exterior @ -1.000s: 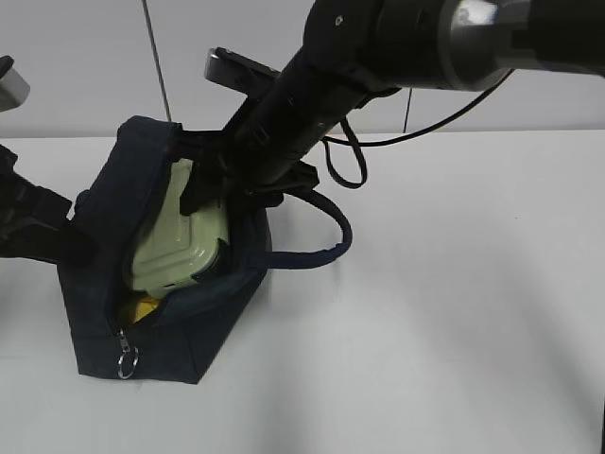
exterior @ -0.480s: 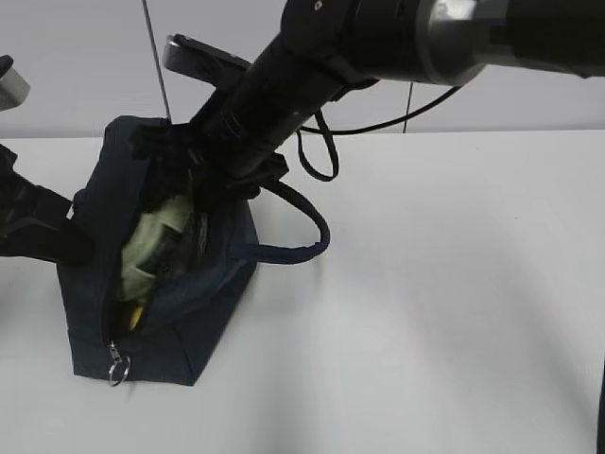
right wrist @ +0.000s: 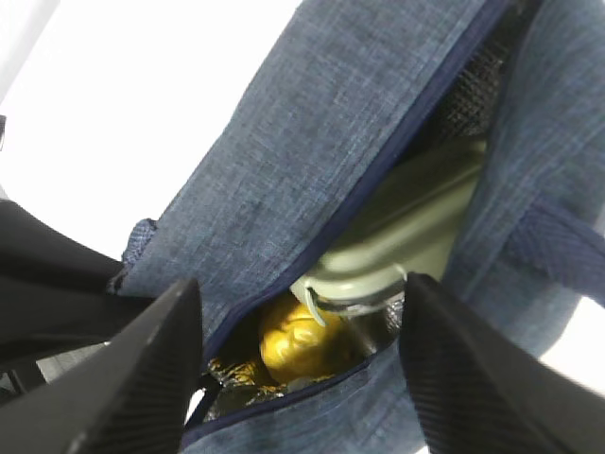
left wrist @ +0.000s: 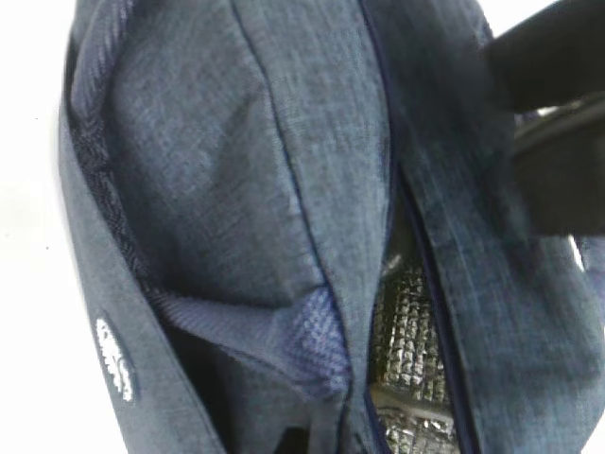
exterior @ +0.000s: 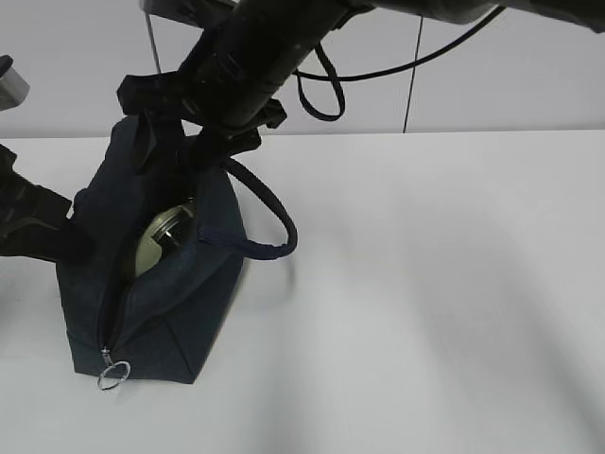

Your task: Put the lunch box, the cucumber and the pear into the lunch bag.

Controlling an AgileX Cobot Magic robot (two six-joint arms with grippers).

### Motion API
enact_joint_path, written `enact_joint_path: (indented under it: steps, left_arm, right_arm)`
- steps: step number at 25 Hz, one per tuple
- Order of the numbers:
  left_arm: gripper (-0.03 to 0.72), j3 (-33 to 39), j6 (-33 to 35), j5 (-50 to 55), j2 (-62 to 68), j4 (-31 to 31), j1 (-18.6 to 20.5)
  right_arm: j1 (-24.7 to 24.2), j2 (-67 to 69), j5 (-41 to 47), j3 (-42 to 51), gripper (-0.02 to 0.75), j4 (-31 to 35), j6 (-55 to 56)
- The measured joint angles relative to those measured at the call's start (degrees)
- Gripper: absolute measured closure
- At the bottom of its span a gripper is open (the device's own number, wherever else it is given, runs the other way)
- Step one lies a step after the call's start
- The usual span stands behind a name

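Right gripper (right wrist: 298, 355) hangs above the bag's (exterior: 165, 312) open zip slot, its two dark fingers (right wrist: 142, 374) spread wide with nothing between them. Below them, inside the bag, the box (right wrist: 416, 232) lies tilted, its green lid showing, and the yellow pear (right wrist: 293, 340) sits beside it, lower down. Left gripper (exterior: 52, 236) is pinched tight on the bag's side fabric, on the white table (exterior: 425, 284). No cucumber is visible.

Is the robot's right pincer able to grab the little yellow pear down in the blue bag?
Probably not easily: the yellow pear sits deep in the navy fabric bag, under the pale green lunch box lid.
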Motion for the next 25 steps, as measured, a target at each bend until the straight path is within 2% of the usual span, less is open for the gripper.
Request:
enact_joint_path:
  steps: [6,14,21,25]
  left_arm:
    - [0.686,0.0,0.0,0.0,0.0,0.0,0.0]
    - [0.687,0.0,0.0,-0.04,0.0,0.0,0.0]
    - [0.687,0.0,0.0,-0.04,0.0,0.0,0.0]
    - [0.687,0.0,0.0,-0.04,0.0,0.0,0.0]
  right_arm:
    - [0.0,-1.58,2.52,-3.04,0.233,-4.27,1.06]
    - [-0.11,-5.65,6.7,-3.64,0.233,-15.43,5.72]
    - [-0.22,-5.1,9.56,-3.64,0.233,-16.19,7.04]
    - [-0.22,-2.79,9.82,-2.76,0.234,-13.63,7.17]
